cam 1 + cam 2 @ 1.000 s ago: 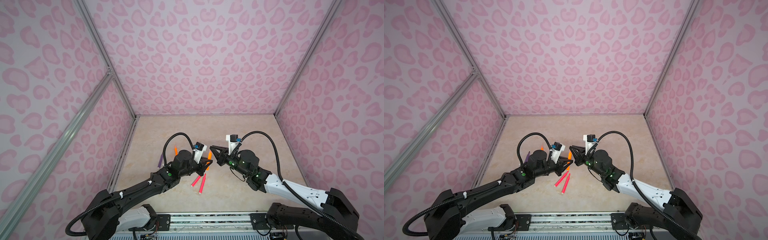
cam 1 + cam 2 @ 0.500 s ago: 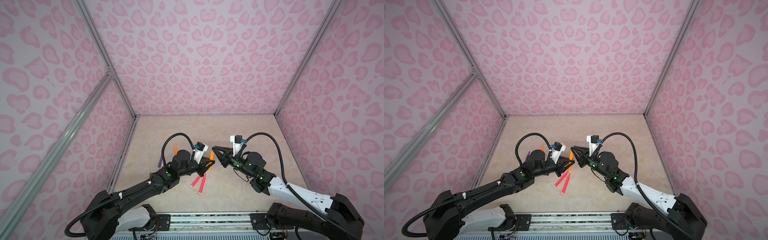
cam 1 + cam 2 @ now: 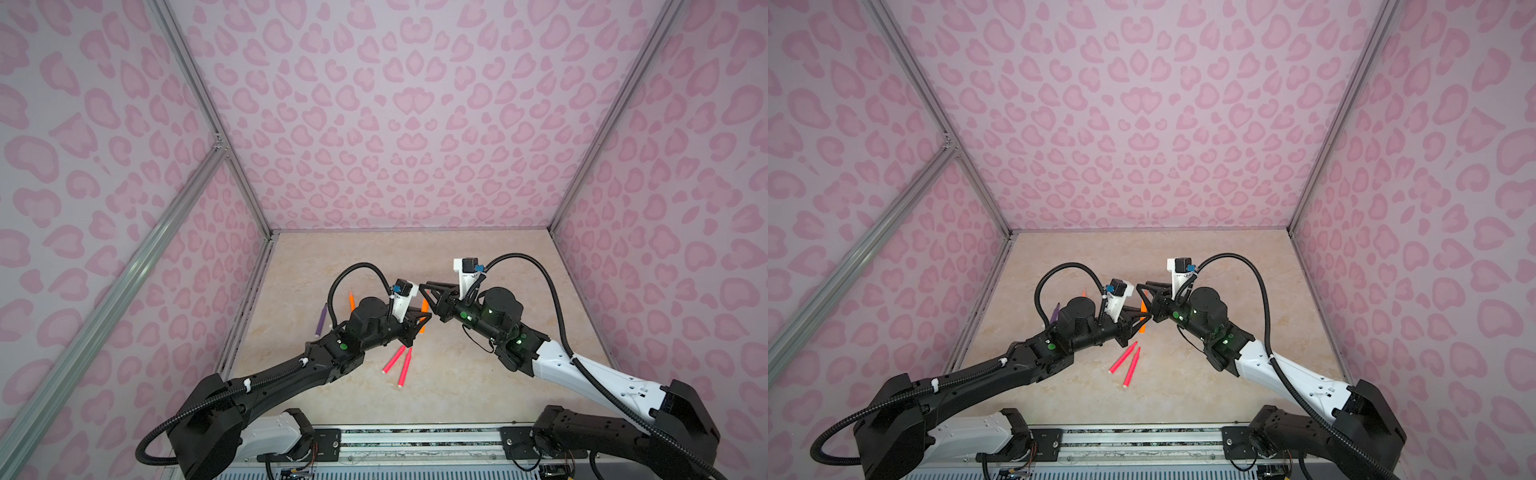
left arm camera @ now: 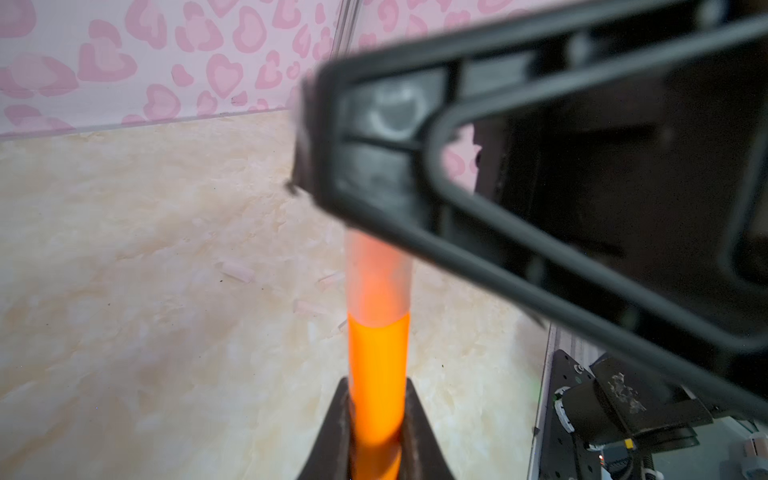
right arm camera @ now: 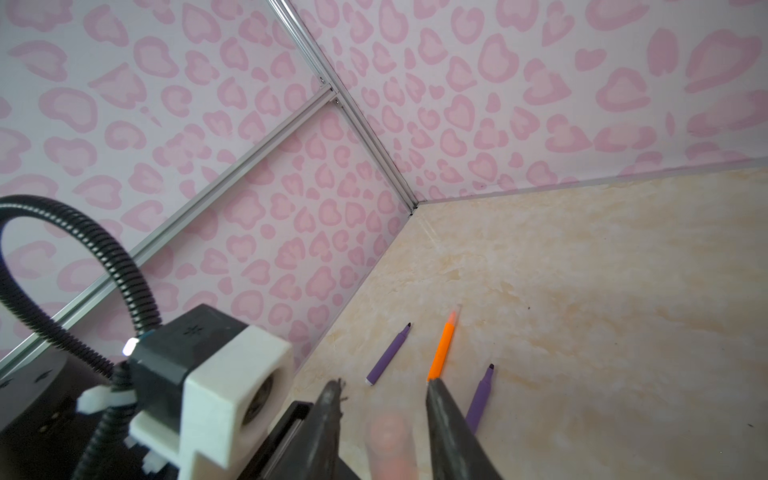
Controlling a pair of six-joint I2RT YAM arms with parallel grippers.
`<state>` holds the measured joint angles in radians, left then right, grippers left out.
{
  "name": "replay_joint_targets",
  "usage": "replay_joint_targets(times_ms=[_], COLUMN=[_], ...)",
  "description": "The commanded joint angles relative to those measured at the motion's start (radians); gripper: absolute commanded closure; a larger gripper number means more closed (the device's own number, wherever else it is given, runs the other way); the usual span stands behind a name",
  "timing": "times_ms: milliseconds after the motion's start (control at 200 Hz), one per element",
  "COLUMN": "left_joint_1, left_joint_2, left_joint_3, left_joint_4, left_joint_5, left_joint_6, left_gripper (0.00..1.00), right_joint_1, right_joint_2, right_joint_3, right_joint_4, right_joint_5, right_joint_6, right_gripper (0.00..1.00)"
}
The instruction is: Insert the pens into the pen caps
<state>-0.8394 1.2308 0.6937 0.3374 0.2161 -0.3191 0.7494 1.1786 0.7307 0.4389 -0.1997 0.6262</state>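
Here left fingers (image 4: 332, 436) clench orange pen (image 4: 376, 365); right fingers (image 5: 449, 428) released around its cap (image 4: 376, 282), purple pen (image 5: 388, 355) nearby

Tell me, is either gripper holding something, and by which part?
The left gripper clamps an orange pen by its barrel, behind the clear cap on its tip. The right gripper holds nothing: its jaws stand open either side of that cap.

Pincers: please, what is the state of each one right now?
Left pincer: closed on the orange pen.
Right pincer: open; the cap on that pen sits between its jaws, with gaps on both sides.
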Motion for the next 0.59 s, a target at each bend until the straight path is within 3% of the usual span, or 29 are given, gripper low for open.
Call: replay_joint_targets(times_ms=[0, 355, 590], left_joint_1=[-0.003, -0.011, -0.012], left_joint_2=[-0.002, 0.013, 0.019], left_joint_3=[0.015, 0.027, 0.03], left_joint_4=[0.016, 0.005, 0.0], left_joint_5=[-0.017, -0.023, -0.032], left_joint_6=[0.018, 0.024, 0.029], left_gripper=[0.97, 0.96, 0.96], right_joint_1=[-0.007, -0.008, -0.008], right_joint_2=[0.023, 0.041, 0.039], right_joint_3=[0.018, 0.061, 0.079], right_joint_4=[-0.008, -0.026, -0.056], right_joint_5=[0.0, -0.027, -0.035], right_joint_6=[0.022, 0.023, 0.016], right_gripper=[0.7, 0.67, 0.87])
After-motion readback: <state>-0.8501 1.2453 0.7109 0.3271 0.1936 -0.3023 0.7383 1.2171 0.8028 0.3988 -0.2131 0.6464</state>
